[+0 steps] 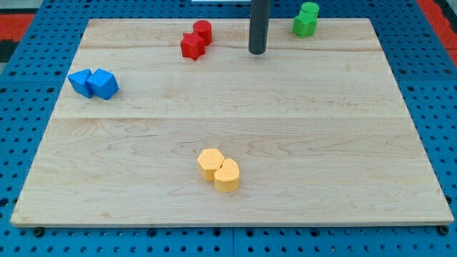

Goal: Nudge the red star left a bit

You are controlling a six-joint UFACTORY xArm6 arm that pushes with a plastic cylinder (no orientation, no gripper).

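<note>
The red star (191, 46) lies near the view's top, left of centre, touching a red cylinder (203, 31) just above and to its right. My tip (257, 51) is at the end of the dark rod, to the right of the red star with a clear gap between them, at about the same height in the view. It touches no block.
Two blue blocks (93, 83) sit together at the view's left. Two green blocks (306, 19) sit at the top right, right of the rod. A yellow hexagon (210, 163) and a yellow rounded block (228, 175) touch near the bottom centre. The wooden board (400, 143) ends on blue pegboard.
</note>
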